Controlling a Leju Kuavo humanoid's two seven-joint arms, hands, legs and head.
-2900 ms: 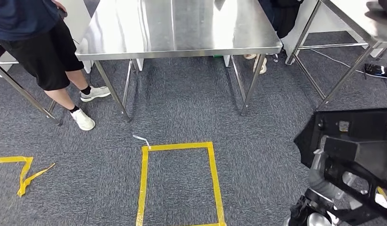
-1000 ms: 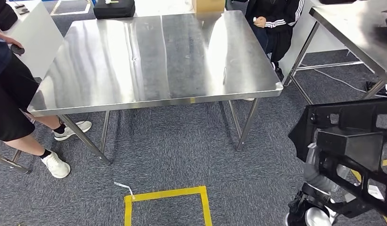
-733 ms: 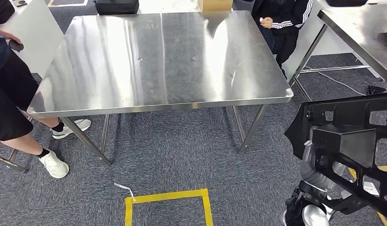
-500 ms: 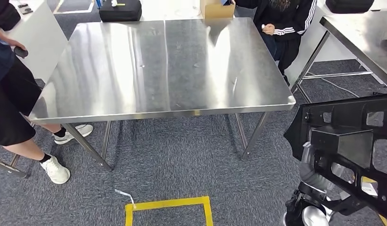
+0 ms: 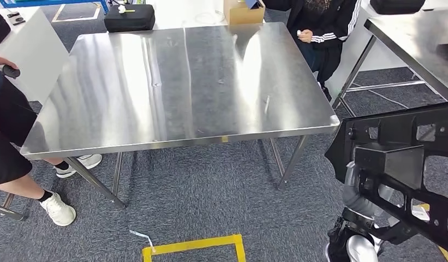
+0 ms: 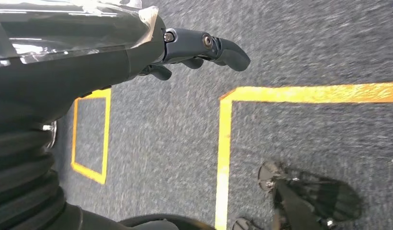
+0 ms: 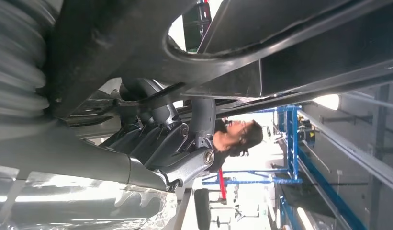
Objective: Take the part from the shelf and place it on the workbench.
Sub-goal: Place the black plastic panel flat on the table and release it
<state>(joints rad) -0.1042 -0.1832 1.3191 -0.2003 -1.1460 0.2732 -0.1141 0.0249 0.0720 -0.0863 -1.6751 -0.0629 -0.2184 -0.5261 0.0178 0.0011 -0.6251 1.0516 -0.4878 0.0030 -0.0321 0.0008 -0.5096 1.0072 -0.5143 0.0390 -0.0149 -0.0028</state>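
The part is a large black plastic frame with cut-outs, held up at the lower right of the head view. My right hand grips it from below, beside the workbench's near right corner. In the right wrist view its dark fingers wrap a bar of the part. The workbench is a bare steel table straight ahead. My left hand hangs over the carpet, fingers loosely extended and holding nothing.
A person in black shorts stands at the workbench's left end. Another person in a black jacket is at its far right. A second steel table stands to the right. Yellow tape marks the carpet below.
The whole view has shifted as I walked up: the workbench is nearer and the yellow tape square has slid down the frame. The part stays in my right hand.
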